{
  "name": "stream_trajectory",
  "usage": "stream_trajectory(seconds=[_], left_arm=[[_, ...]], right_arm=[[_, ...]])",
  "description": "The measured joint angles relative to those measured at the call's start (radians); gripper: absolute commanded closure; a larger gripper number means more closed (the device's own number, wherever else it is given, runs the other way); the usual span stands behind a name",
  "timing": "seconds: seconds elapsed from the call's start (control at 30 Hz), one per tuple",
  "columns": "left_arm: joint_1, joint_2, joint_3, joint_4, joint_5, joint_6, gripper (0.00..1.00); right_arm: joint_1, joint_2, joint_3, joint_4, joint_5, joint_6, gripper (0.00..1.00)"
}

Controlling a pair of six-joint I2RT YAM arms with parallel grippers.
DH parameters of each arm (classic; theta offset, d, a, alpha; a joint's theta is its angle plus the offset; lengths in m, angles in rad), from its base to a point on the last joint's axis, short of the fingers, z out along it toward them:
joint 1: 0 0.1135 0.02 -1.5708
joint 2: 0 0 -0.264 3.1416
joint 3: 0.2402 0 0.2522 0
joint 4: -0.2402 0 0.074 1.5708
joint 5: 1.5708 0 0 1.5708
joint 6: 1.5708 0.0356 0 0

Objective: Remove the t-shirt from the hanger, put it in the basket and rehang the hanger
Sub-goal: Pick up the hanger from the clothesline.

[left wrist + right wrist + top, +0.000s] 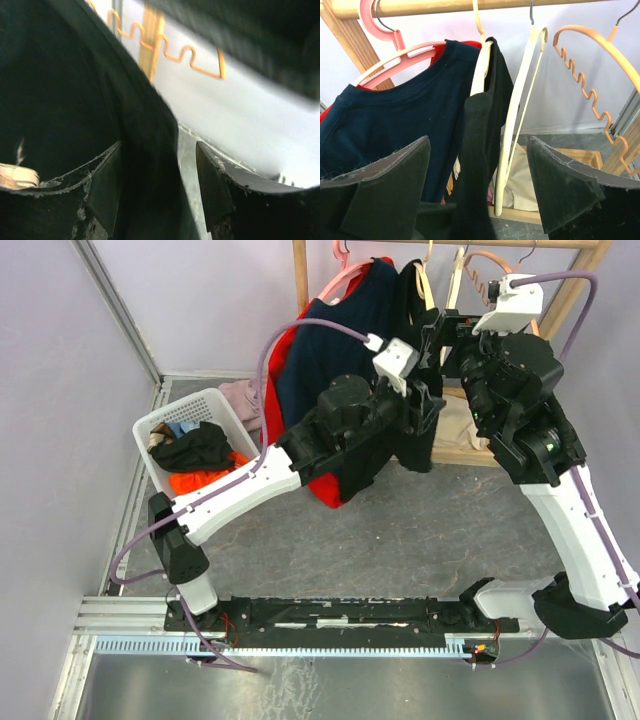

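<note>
A black t-shirt (481,150) hangs in a narrow bunch from one shoulder of a cream hanger (482,65) on the wooden rail (420,6). In the top view its lower part (372,465) hangs behind my left gripper (425,425). The left wrist view has my left gripper (159,150) open, with black t-shirt cloth (75,100) lying against the left finger (105,190) and a gap on the right-finger side. My right gripper (478,142) is open wide just in front of the shirt and hangers, touching nothing; in the top view it (445,335) sits high by the rail.
A navy shirt (410,115) on a pink hanger (395,65) hangs to the left over a red garment (285,370). A bare cream hanger (520,125) and an orange hanger (590,90) hang to the right. A white basket (200,405) of clothes stands at the left. Beige cloth (455,425) lies on the rack base.
</note>
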Motion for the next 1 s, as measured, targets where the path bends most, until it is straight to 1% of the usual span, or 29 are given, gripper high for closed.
stream_trajectory(seconds=[0.1,0.23,0.6,0.8,1.0], left_arm=[[-0.010,-0.010,-0.084,0.024,0.037,0.000,0.33],[-0.010,-0.036,-0.177,0.038,0.051,0.000,0.33],[-0.009,-0.140,-0.278,0.098,0.038,0.000,0.30],[-0.009,-0.146,-0.321,0.149,0.037,0.000,0.30],[-0.009,-0.146,-0.377,0.164,0.042,0.000,0.30]], right_arm=[[-0.002,0.020,0.008,-0.010,0.006,0.010,0.14],[-0.012,0.030,0.008,-0.021,0.015,0.020,0.14],[-0.055,0.049,0.044,-0.024,-0.013,0.024,0.13],[-0.061,0.105,0.090,-0.031,-0.059,0.036,0.13],[-0.061,0.155,0.121,-0.052,-0.091,0.055,0.14]])
